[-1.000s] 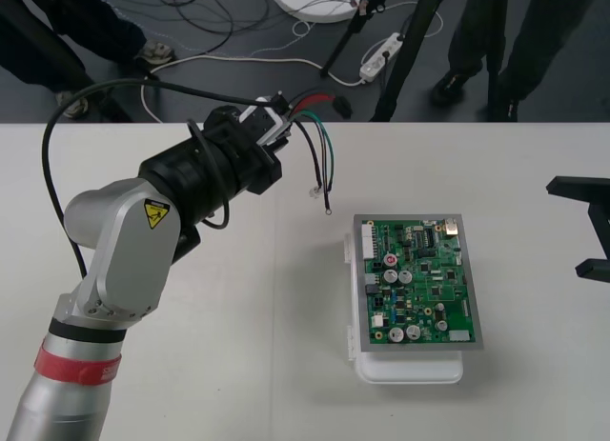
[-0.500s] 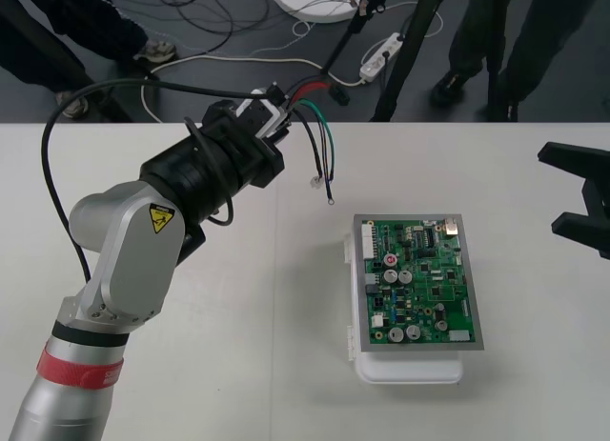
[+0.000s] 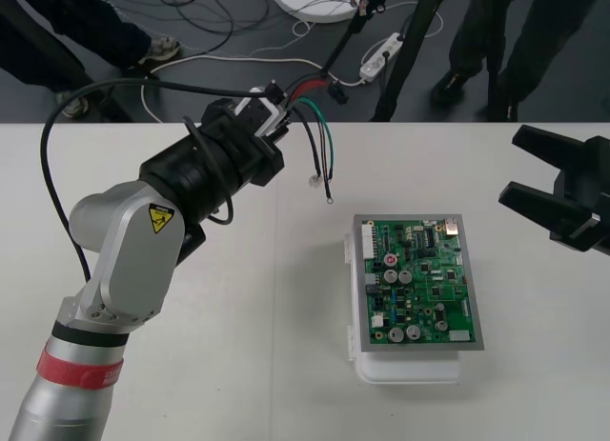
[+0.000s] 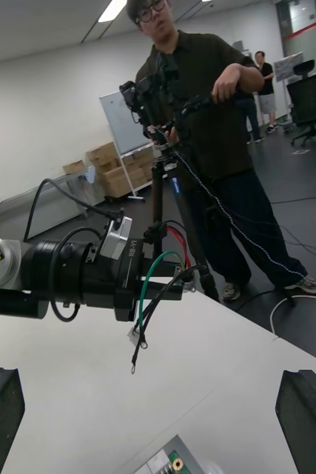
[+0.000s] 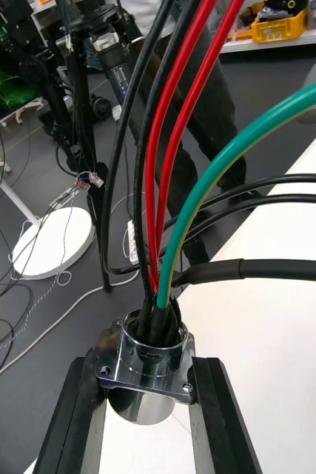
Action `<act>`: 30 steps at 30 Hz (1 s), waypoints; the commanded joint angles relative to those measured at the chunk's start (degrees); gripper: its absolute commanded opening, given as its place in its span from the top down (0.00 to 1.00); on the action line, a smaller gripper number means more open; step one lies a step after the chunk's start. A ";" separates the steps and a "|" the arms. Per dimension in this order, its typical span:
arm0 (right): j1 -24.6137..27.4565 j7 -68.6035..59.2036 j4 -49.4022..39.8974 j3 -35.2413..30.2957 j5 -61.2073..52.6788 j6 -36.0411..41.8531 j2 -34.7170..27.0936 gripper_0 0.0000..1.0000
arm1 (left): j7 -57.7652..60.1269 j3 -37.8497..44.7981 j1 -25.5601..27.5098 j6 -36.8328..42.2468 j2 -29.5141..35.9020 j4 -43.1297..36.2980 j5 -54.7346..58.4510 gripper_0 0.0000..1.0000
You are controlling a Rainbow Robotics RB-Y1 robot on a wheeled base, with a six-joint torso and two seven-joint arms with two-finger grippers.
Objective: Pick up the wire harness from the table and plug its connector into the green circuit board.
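My left gripper (image 3: 277, 113) is held above the far part of the table, shut on the round metal socket (image 5: 147, 368) of the wire harness. The socket's flange sits between the two black fingers (image 5: 78, 419). Red, black and green wires (image 3: 320, 151) arch out of the socket, and their loose ends hang over the table, left of and beyond the green circuit board (image 3: 420, 281). The board lies flat on its white base (image 3: 408, 368). My right gripper (image 3: 525, 173) hovers open just right of the board's far corner. From its wrist, the harness (image 4: 155, 295) and the left gripper (image 4: 138, 268) are ahead.
Cables and a tripod's legs lie on the dark floor past the table's far edge. A corner of the board (image 4: 168, 462) shows between the right gripper's fingers (image 4: 1, 412).
My right gripper has come in from the right edge toward the board. The left gripper has shifted only slightly with the harness in it.
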 commanded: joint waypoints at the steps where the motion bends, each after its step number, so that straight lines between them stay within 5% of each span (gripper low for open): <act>1: 2.15 -3.08 -6.22 -1.94 -0.64 6.51 1.28 0.00 | 1.79 -1.01 0.35 3.82 0.46 -2.40 1.19 1.00; 20: 1.80 -7.83 -21.51 1.84 0.41 31.65 1.63 0.00 | 1.96 -1.54 0.35 4.96 0.55 -2.40 1.72 1.00; 30: -5.76 -7.30 -22.65 10.10 0.94 42.11 2.51 0.00 | 1.87 -2.51 0.35 6.28 0.46 -2.40 1.63 1.00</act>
